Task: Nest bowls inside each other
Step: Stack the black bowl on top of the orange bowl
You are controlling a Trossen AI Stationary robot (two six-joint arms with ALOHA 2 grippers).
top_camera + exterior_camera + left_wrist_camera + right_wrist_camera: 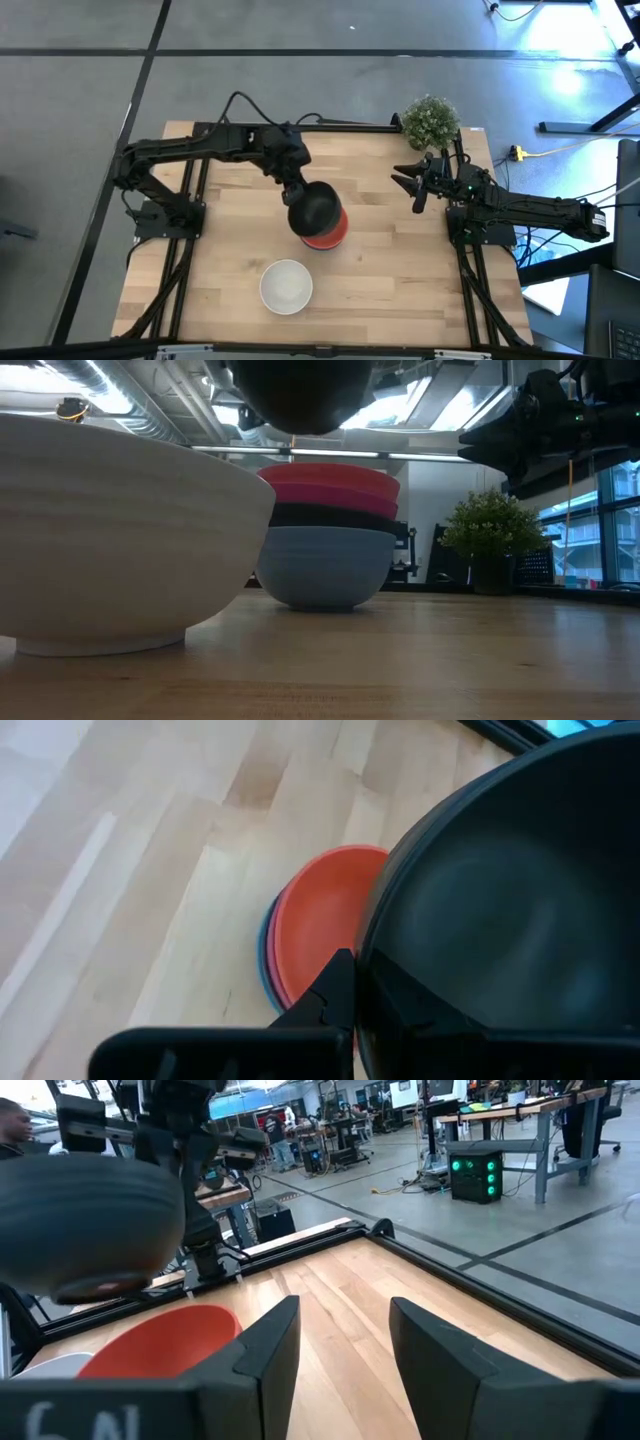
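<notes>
A stack of nested bowls (325, 540) stands on its blue bottom bowl at the table's middle; above the blue one sit a black, a magenta and a red bowl (330, 232). My left gripper (350, 990) hangs over this stack, shut on a second black bowl (314, 207) that is clear of the red bowl (320, 925). A white bowl (286, 285) rests upright on the table nearer the front edge. My right gripper (340, 1345) is open, raised at the table's right side by the plant. My left gripper holds the black bowl (500, 900) by its rim (375, 970), one finger (325, 1000) outside the wall and the other inside, hidden by the bowl. It comes from above. The bowl is lifted clear, hanging tilted above the red bowl.
A small green potted plant (430, 120) stands at the far right corner of the table, close to my right arm. Bare wood lies to the left of the stack and along the front right. People and benches show in the room beyond.
</notes>
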